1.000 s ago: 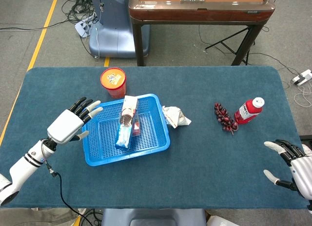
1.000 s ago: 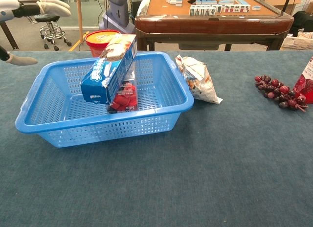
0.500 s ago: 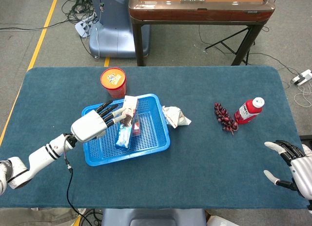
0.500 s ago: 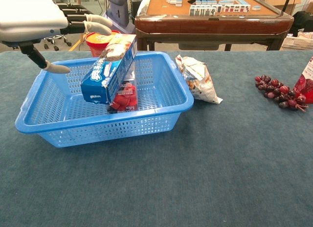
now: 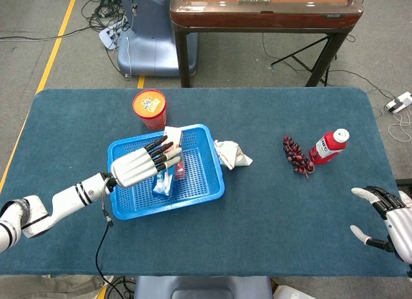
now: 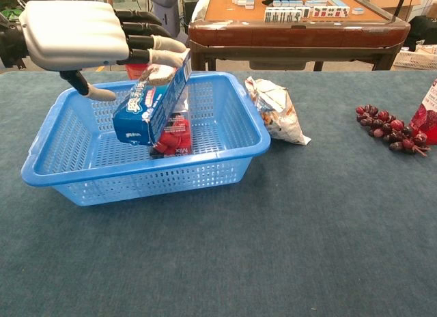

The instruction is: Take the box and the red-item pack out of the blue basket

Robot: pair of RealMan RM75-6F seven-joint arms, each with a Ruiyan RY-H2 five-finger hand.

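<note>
A blue basket (image 5: pixel 203 189) (image 6: pixel 218 160) sits left of the table's middle. Inside it a blue box (image 6: pixel 147 105) (image 5: pixel 162 182) leans tilted, its upper end on the back rim. Under the box lies the red-item pack (image 6: pixel 175 139) (image 5: pixel 179 167). My left hand (image 5: pixel 138 165) (image 6: pixel 82 33) hovers over the basket's left half, fingers spread and stretched toward the top of the box, holding nothing. Whether the fingertips touch the box I cannot tell. My right hand (image 5: pixel 389 220) rests open at the table's near right corner.
An orange-lidded cup (image 5: pixel 149 108) stands just behind the basket. A crumpled silver snack bag (image 5: pixel 232 154) (image 6: pixel 276 111) lies against the basket's right side. Dark red grapes (image 5: pixel 296 155) (image 6: pixel 389 129) and a red bottle (image 5: pixel 329 146) are further right.
My left hand has travelled right from outside the basket's left rim to above the basket, reaching the box's upper end. The box, pack and right hand have stayed put.
</note>
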